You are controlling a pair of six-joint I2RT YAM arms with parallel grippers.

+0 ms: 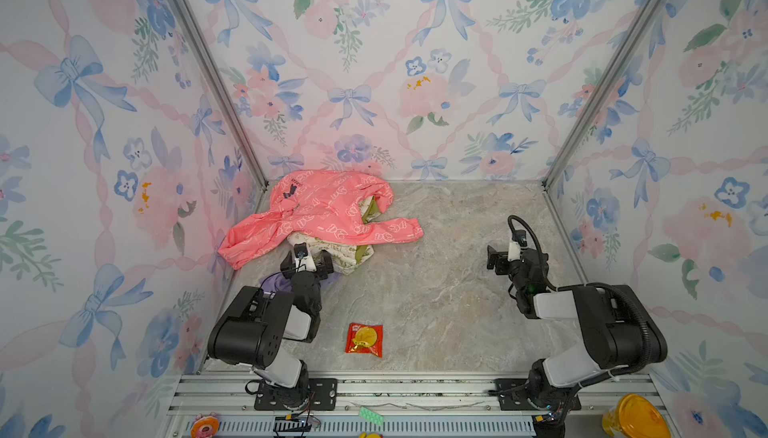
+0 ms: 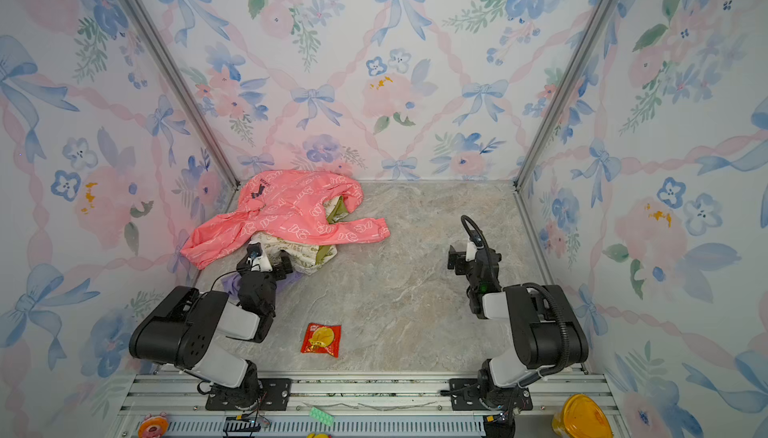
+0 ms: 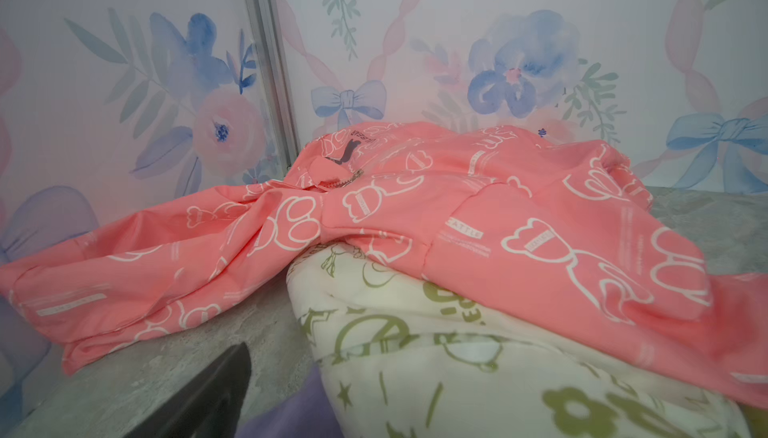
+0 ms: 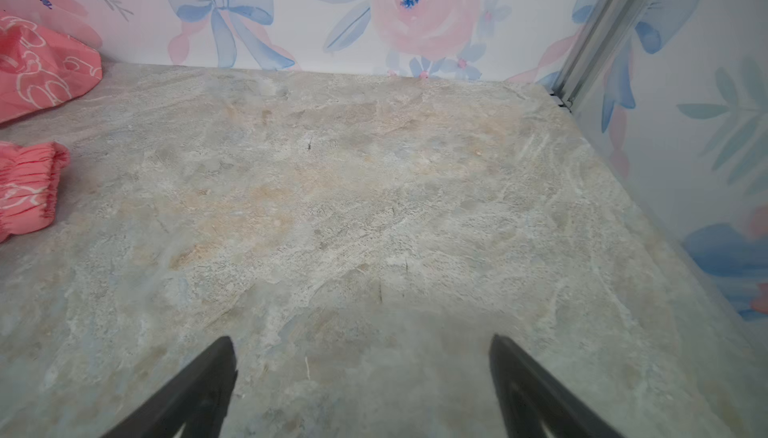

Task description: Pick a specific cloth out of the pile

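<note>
Both jaws wide apart, empty

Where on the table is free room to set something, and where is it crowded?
Free: bare table between the pile, the right claw and the red packet. Crowded: back-left corner, left claw over the lavender cloth against the pile.

A robot lab booth: wallpapered panels are enclosing a stone-look table, and 2 arms are standing on an aluminium rail.
</note>
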